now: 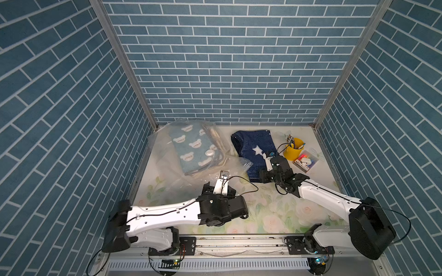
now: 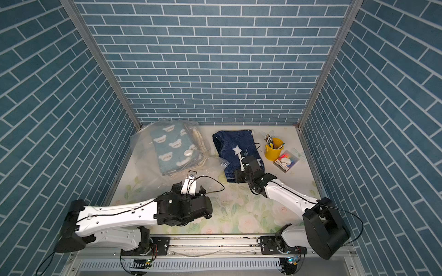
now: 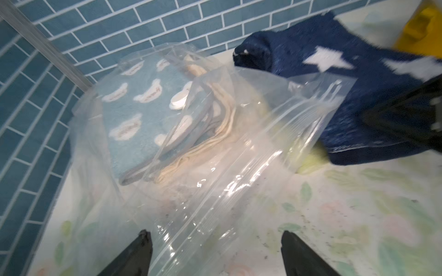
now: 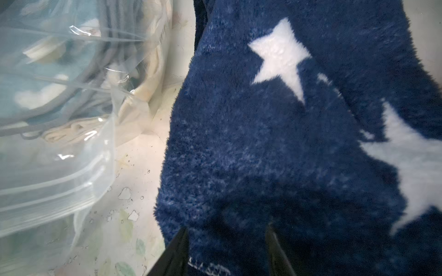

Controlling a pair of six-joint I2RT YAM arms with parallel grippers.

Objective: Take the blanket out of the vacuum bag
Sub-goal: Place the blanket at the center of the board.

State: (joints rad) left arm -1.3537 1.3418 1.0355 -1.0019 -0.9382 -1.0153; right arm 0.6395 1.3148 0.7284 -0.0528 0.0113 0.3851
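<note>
Your left claw (image 3: 215, 236) stood wide open and had hold of nothing: its two dark fingertips (image 3: 143, 241) sat on either side of the zip-edged mouth of the vacuum bag (image 3: 239, 167) without pinching the plastic. The bag lay crumpled at the back left of the floral table (image 1: 275, 210), against the tiled corner in both top views. Its round white valve cap (image 1: 210, 152) faced up over the light-blue bear blanket (image 1: 189, 136), which lay folded inside the bag on top of some cream cloth (image 3: 191, 165). To the right of the bag, and outside it, you had the navy star blanket (image 1: 248, 145) lying on the table, one corner of the plastic just touching its near side. Your right claw (image 4: 227, 234) was low over that blanket's near hem, fingers part-way apart with fleece showing between them. They were not gripping it, but I could not tell whether they were resting there or clear of it. A yellow cup (image 1: 292, 153) of pens and a clear marker case (image 1: 306, 162) stood further right.
</note>
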